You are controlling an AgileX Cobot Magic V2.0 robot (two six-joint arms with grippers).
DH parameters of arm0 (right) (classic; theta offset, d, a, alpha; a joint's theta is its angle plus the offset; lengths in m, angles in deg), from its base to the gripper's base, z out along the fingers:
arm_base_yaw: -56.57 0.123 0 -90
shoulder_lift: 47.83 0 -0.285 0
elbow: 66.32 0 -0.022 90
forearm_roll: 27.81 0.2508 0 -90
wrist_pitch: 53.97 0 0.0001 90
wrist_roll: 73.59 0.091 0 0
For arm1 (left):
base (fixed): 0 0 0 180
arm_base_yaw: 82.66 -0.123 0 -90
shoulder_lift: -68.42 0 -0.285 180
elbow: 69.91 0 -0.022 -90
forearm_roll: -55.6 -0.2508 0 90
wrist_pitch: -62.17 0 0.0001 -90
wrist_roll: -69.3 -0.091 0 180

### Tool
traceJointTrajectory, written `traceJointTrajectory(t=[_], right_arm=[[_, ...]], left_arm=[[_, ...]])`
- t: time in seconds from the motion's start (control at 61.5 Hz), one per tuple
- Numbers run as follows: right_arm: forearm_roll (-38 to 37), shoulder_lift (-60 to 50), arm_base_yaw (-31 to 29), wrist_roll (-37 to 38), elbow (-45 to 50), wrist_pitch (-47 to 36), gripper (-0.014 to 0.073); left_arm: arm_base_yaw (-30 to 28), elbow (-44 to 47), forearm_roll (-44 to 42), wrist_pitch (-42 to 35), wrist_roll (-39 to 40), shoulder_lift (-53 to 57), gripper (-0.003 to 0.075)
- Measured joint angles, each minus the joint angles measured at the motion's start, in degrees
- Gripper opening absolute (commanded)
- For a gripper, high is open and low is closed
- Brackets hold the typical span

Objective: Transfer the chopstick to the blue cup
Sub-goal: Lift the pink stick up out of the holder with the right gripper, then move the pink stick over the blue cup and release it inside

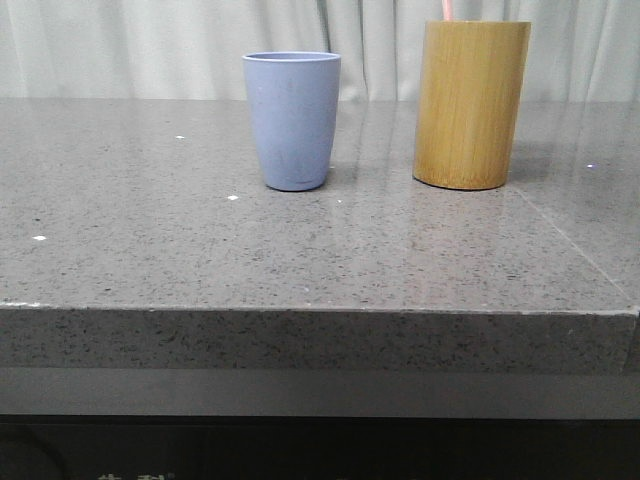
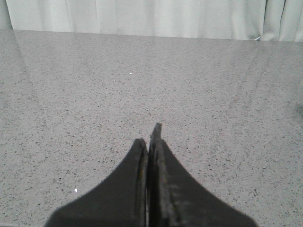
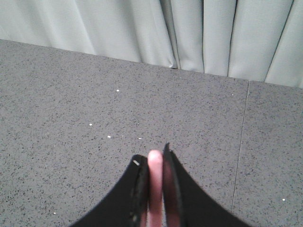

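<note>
The blue cup (image 1: 292,120) stands upright on the grey table, left of the bamboo cylinder holder (image 1: 471,104). A pale pink chopstick (image 1: 448,9) rises out of the holder and leaves the front view at its top edge. In the right wrist view my right gripper (image 3: 154,158) is shut on a pink chopstick (image 3: 155,182), whose rounded tip shows between the black fingers. In the left wrist view my left gripper (image 2: 150,139) is shut and empty over bare table. Neither gripper shows in the front view.
The speckled grey stone table (image 1: 150,240) has its front edge near the camera and a seam (image 1: 575,245) running along its right side. Pale curtains (image 1: 150,45) hang behind the table.
</note>
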Motion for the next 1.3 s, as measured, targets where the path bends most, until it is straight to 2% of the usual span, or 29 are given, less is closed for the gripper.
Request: traceJointTrajectory(t=[0.602,0.944,1.074,1.302], right_arm=[[-4.4,-15.0,0.0,0.0,0.0,0.1,0.0076],[-5.2,-21.1,0.3,0.0,-0.2,-10.2,0.0076],[-5.0,-20.8,2.8,0.0,-0.2,-10.7,0.0076],[-4.8,-16.4,10.8,0.0,-0.2,-14.8,0.0076]], left_arm=[[0.0,0.0,0.0,0.0,0.0,0.0,-0.0019],[0.0,0.0,0.0,0.0,0.0,0.0,-0.0019],[0.0,0.0,0.0,0.0,0.0,0.0,-0.0019],[0.0,0.0,0.0,0.0,0.0,0.0,-0.0019]])
